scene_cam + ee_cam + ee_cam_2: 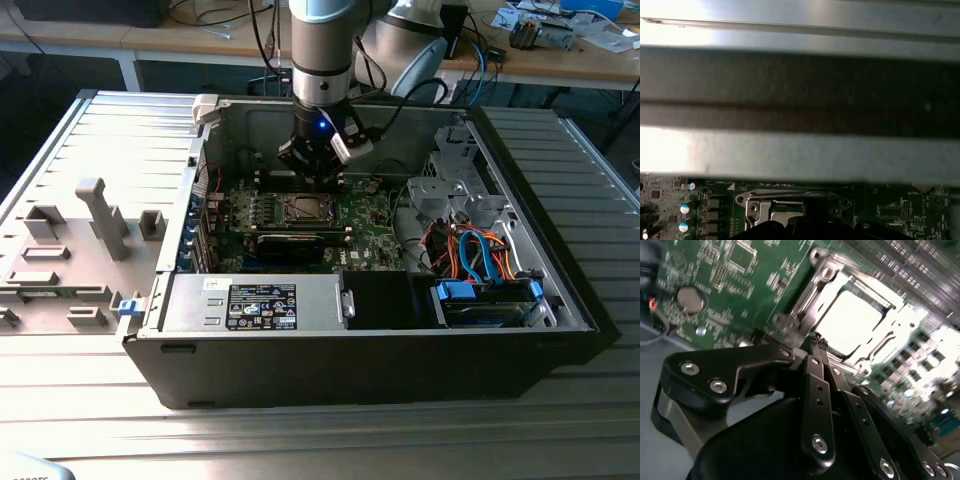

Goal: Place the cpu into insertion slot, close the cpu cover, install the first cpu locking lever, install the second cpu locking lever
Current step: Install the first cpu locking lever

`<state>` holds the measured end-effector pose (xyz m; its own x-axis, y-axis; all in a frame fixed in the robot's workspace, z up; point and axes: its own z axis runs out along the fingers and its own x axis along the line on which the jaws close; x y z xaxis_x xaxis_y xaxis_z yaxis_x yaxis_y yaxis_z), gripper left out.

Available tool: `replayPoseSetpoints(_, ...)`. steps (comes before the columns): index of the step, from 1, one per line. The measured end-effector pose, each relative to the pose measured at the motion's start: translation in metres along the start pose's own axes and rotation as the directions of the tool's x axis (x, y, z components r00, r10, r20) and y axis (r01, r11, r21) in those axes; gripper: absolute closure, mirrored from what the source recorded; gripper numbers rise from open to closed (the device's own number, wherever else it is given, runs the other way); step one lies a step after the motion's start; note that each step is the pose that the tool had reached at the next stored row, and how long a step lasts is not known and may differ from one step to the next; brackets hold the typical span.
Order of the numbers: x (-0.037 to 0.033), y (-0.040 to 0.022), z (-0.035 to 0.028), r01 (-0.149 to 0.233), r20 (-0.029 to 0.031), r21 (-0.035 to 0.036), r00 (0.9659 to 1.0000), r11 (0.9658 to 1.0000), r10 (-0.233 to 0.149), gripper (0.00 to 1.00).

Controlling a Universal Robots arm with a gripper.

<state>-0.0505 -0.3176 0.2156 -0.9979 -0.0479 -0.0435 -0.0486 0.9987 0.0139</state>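
Observation:
The cpu (pixel 850 322) lies flat in the insertion slot (pixel 305 208) in the middle of the green motherboard (pixel 365 215), its top glaring bright in the second wrist view. The silver cpu cover (pixel 807 300) is folded down around it, and its frame (pixel 790 202) also shows in the first wrist view. My gripper (pixel 816 344) is shut, its fingertips pressed together just above the cover's edge, with nothing visible between them. In the exterior view the gripper (pixel 315 183) hangs straight down just behind the socket.
The motherboard sits inside an open computer case (pixel 560 290) on a slatted metal table. A power supply (pixel 255 303) lies along the near side, and drive bays with blue and orange cables (pixel 480 255) fill the exterior view's right. The case wall (pixel 800 95) stands close behind the gripper.

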Motion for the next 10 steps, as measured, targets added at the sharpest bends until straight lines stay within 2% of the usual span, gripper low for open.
replayPoseSetpoints(2,0.0003,-0.0078,-0.0002,0.0,-0.0001,0.0001,1.0,1.0,0.0,0.89)
replayPoseSetpoints(5,0.0007,-0.0155,-0.0002,0.0,-0.0002,0.0015,1.0,1.0,0.0,0.89)
replayPoseSetpoints(8,0.0003,-0.0172,-0.0027,0.001,-0.0012,0.0119,1.0,0.9999,0.0,0.89)
replayPoseSetpoints(10,0.0,-0.0172,-0.0093,0.001,-0.0012,0.0144,1.0,0.9999,-0.001,0.89)
